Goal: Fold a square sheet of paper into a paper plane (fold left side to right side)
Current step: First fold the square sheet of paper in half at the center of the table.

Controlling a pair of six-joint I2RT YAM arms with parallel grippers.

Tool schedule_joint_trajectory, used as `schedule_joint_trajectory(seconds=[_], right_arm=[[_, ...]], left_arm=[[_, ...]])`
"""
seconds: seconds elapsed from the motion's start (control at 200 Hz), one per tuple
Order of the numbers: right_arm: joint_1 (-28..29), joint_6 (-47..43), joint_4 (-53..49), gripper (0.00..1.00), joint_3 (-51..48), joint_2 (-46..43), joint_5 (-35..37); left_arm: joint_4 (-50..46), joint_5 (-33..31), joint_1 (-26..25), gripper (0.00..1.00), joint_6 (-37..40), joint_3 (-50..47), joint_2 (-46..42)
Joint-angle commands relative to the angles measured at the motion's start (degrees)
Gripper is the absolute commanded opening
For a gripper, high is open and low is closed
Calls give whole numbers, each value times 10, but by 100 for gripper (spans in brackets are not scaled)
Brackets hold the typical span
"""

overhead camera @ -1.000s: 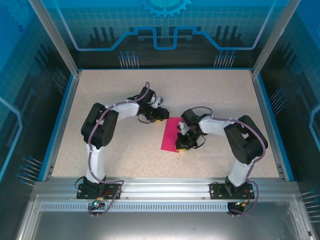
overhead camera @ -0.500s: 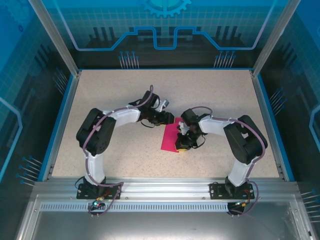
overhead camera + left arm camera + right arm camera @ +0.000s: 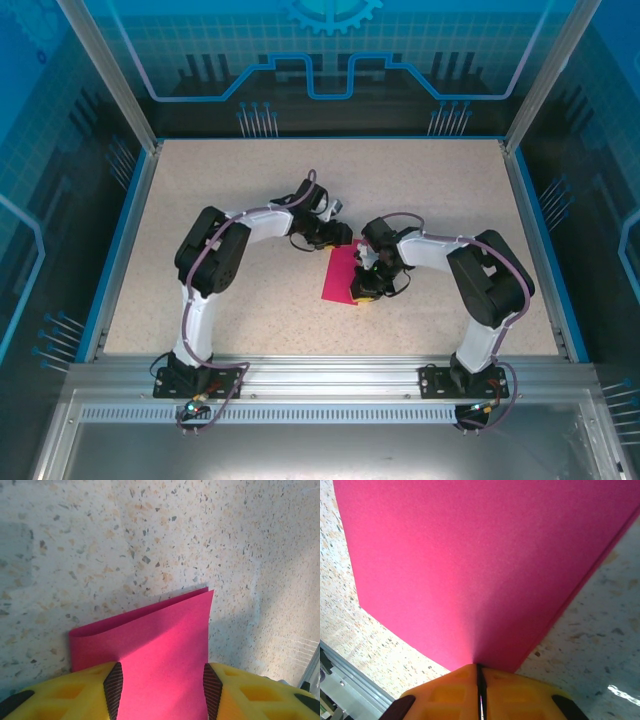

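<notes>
Square sheet of paper [image 3: 340, 272] pinched at one edge by right gripper [image 3: 479, 672], left gripper [image 3: 160, 682] parted

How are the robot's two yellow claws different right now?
The left gripper is open, its jaws apart over the pink paper; the right gripper is shut, pinching the paper's edge. The left gripper is at the paper's far end, the right gripper at its near right side. Both are yellow-tipped and at the same folded paper.
</notes>
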Motion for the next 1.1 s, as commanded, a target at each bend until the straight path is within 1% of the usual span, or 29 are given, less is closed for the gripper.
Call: schedule_joint_trajectory(seconds=[0.0, 0.225, 0.38, 0.5, 0.63, 0.725, 0.755, 0.845, 0.905, 1.005, 1.04, 1.095], right_arm=[[9, -8, -52, 10, -36, 50, 132], [9, -7, -49, 10, -36, 48, 127], [9, -8, -47, 10, -36, 45, 124], [9, -9, -34, 10, -36, 46, 109], [10, -18, -8, 11, -36, 33, 78], [8, -31, -7, 13, -3, 2, 62], [7, -36, -7, 15, 2, -12, 59], [-2, -50, -15, 27, 18, -61, 62], [-15, -59, -19, 37, 24, -93, 66], [-45, -71, -21, 48, 26, -128, 76], [-55, -74, -19, 51, 26, -133, 75], [-69, -77, -17, 52, 27, -129, 74]], left_arm=[[-30, -44, 13, 51, 19, 29, 33], [-49, -45, 31, 52, 23, 71, 54], [-62, -43, 46, 52, 30, 86, 51], [-75, -37, 57, 52, 35, 103, 48], [-77, -25, 62, 52, 38, 98, 7], [-66, -20, 61, 53, 32, 54, -52], [-58, -18, 61, 53, 27, 33, -72], [-32, -15, 59, 53, 12, -42, -144], [-21, -16, 55, 52, 2, -93, -188], [-13, -23, 40, 52, -14, -161, -242], [-7, -23, 31, 52, -24, -181, -256], [8, -22, 13, 51, -40, -209, -269]])
